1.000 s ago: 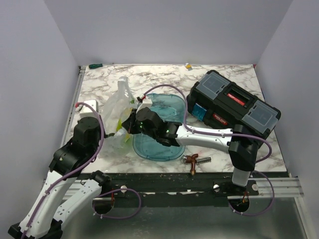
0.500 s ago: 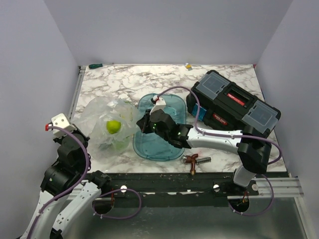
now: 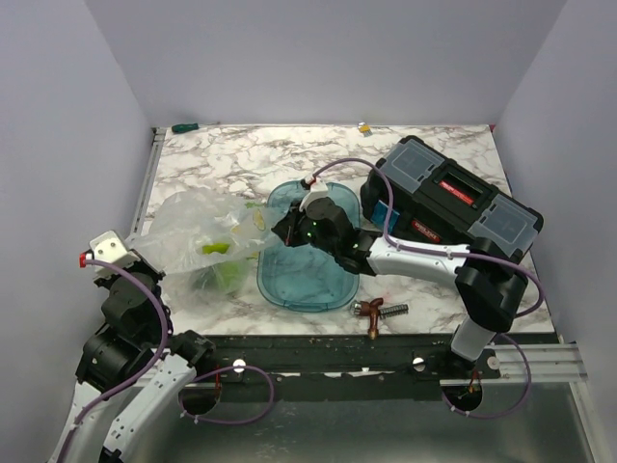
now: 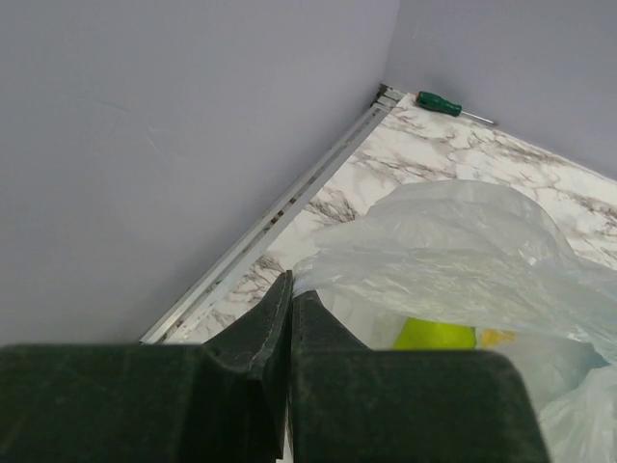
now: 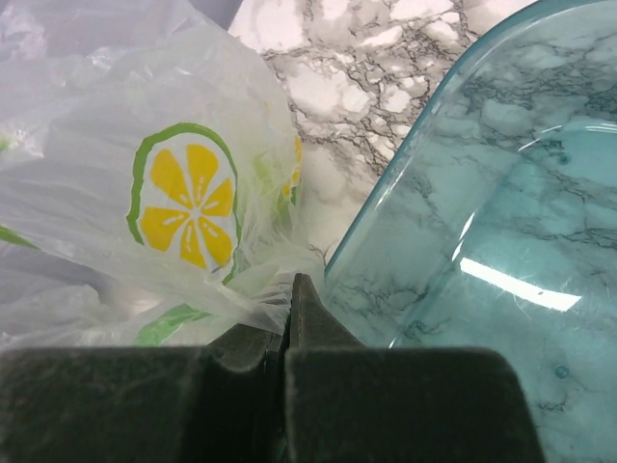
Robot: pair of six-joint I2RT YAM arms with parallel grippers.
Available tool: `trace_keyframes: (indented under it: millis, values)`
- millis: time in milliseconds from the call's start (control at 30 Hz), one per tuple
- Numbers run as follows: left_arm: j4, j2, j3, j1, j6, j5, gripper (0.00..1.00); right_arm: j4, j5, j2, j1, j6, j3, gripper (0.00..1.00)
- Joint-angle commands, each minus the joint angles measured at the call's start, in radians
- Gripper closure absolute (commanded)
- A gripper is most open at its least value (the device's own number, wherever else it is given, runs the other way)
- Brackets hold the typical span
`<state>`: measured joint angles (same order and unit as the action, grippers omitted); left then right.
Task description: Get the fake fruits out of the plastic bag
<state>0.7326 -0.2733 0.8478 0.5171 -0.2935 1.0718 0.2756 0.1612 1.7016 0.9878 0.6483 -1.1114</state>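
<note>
The clear crinkled plastic bag (image 3: 198,231) is stretched between my two grippers at the table's left, with a lemon-slice print showing in the right wrist view (image 5: 183,203). Light green fruits (image 3: 217,249) lie inside it; one shows through the film in the left wrist view (image 4: 434,335). My left gripper (image 3: 147,260) is shut on the bag's left edge (image 4: 318,265). My right gripper (image 3: 281,231) is shut on the bag's right edge (image 5: 275,285), beside the teal tray's rim.
The teal oval tray (image 3: 333,291) lies right of the bag. A black toolbox (image 3: 453,198) stands at the right. A copper fitting (image 3: 371,311) lies near the front edge. A green screwdriver (image 3: 183,126) lies at the back left corner.
The left arm pulled back toward the front left, drawing the bag's left side with it. The right gripper drew its side right to the tray's rim. The bag now lies flatter and wider.
</note>
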Motion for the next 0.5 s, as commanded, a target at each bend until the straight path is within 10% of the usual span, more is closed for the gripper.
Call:
trace_keyframes:
  millis: [0, 233, 467]
  values:
    - [-0.057, 0.020, -0.007, -0.005, 0.100, 0.065, 1.00, -0.010, -0.084, 0.027, -0.044, -0.006, -0.016, 0.99]
    - [0.028, 0.008, 0.041, -0.005, 0.044, -0.192, 0.99, -0.109, -0.128, 0.058, 0.016, -0.016, -0.127, 0.89]
    - [0.171, -0.001, 0.185, -0.005, -0.039, -0.386, 0.51, -0.290, 0.038, -0.013, 0.108, -0.090, -0.223, 0.56]
